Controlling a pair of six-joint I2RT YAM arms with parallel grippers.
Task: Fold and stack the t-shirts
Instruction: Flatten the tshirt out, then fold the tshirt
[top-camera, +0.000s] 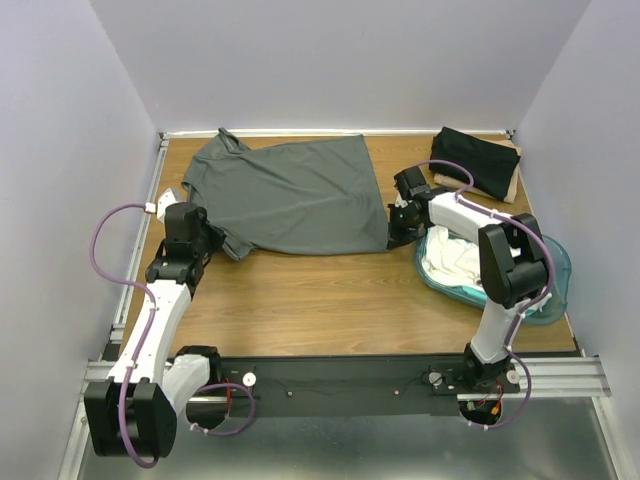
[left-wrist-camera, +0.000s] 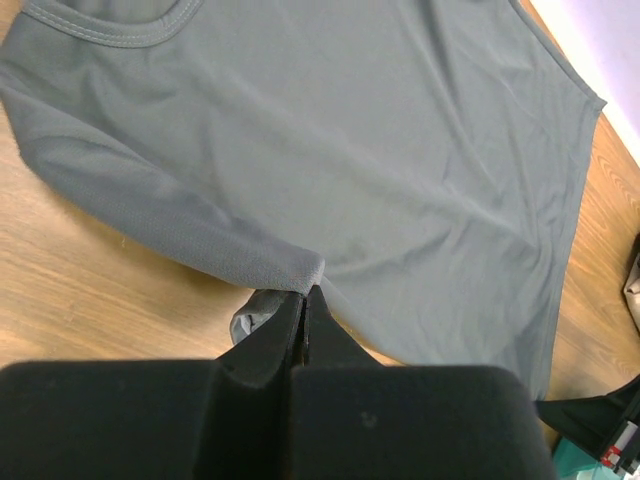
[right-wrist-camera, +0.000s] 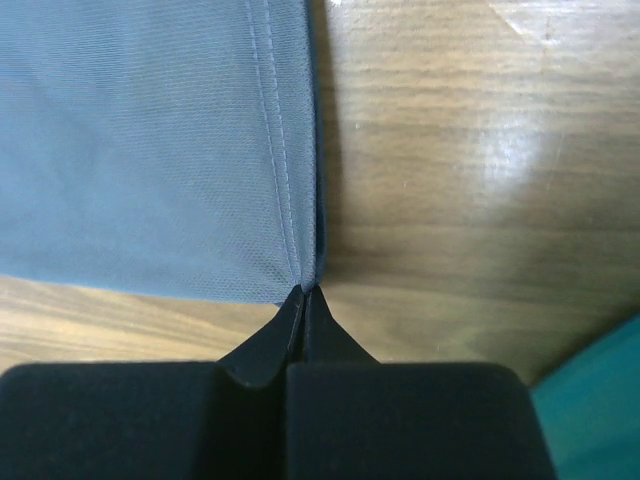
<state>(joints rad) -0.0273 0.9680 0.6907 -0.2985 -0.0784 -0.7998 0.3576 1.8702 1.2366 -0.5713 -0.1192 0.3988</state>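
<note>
- Top external view: nearest the bases, the left gripper (top-camera: 220, 245) was pinched tight on a sleeve end of the dark grey t-shirt (top-camera: 290, 195), which lay spread flat on the wooden table (top-camera: 330, 300).
- The right gripper (top-camera: 393, 238) was clamped on that shirt's near hem corner, just beside the teal tub (top-camera: 556, 268) holding white t-shirts (top-camera: 450, 258).
- Farthest back, at right, lay a folded black t-shirt (top-camera: 478, 158).

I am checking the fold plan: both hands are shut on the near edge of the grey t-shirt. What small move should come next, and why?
Probably lift both hands a little together. The left hand pinches the sleeve end and the right hand the hem corner of the grey t-shirt, which lies flat.
</note>
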